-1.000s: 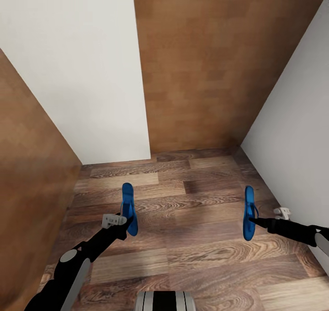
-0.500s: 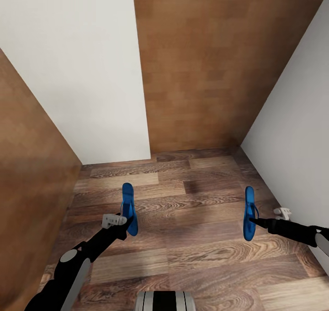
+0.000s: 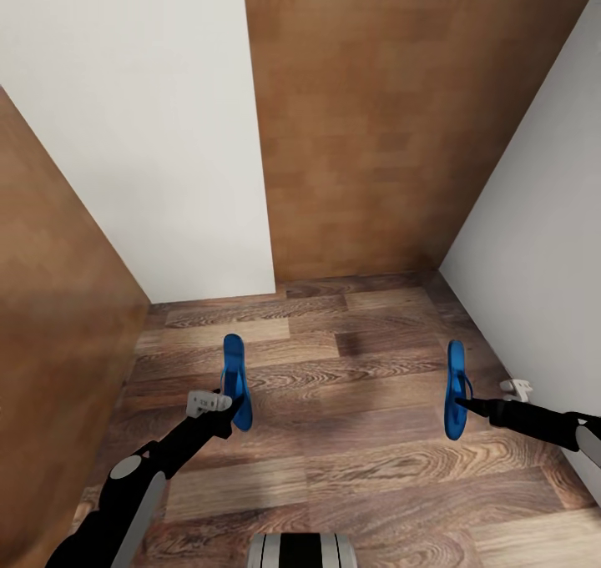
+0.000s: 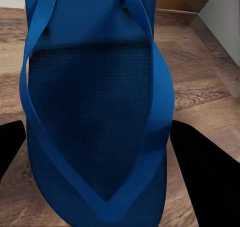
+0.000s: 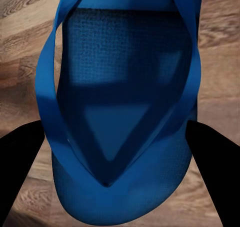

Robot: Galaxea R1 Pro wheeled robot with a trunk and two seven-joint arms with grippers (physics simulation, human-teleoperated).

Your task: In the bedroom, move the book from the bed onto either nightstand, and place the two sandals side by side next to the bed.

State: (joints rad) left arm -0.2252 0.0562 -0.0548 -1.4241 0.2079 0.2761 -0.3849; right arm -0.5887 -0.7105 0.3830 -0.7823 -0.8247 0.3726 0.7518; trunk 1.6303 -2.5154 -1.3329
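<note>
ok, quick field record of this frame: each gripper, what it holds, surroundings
left gripper: shut on a blue sandal, held on edge above the floor
right gripper: shut on the other blue sandal, also on edge
floor: wood planks
surroundings: white wall ahead left, brown wooden panel ahead, white wall at right
bed, book, nightstand: not in view

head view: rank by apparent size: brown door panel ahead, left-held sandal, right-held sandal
1. brown door panel, far the largest.
2-3. left-held sandal and right-held sandal: look alike, both seen edge-on, so no ranking.

View barely shifted, white wall (image 3: 125,134) edge slightly lower.
</note>
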